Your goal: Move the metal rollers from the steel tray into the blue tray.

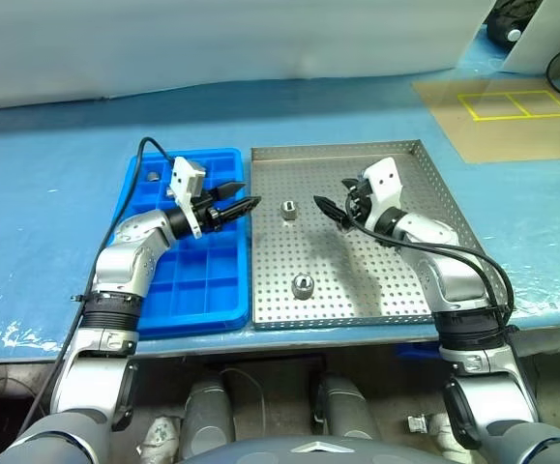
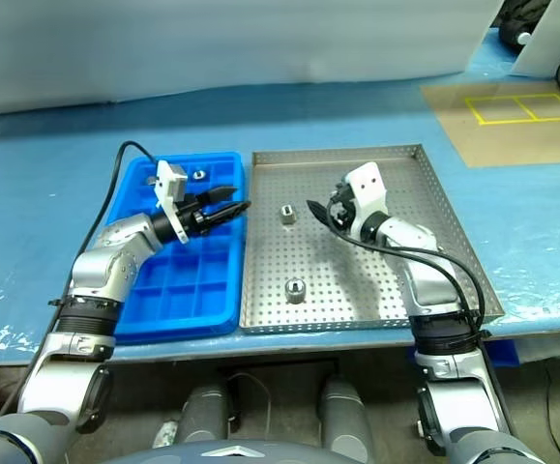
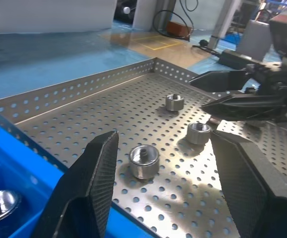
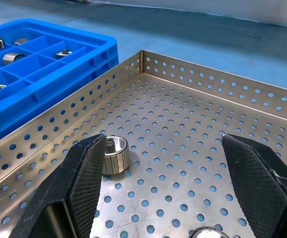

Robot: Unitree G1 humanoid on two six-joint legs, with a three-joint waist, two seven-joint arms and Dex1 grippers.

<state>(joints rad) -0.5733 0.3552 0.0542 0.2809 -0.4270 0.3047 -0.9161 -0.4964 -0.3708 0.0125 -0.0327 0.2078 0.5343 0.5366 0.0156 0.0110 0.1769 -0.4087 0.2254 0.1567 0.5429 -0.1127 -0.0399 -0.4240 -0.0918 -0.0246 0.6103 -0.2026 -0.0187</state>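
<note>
Right gripper (image 1: 330, 207) spread over steel tray (image 1: 410, 164), roller (image 1: 288, 209) just beside—left gripper (image 1: 244, 198) spread, empty

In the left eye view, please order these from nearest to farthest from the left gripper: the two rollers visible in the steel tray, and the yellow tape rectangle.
1. Middle roller, in the steel tray, just to the right of the left gripper.
2. Front roller, near the tray's front rim.
3. Yellow tape rectangle, far off at the table's back right.
</note>
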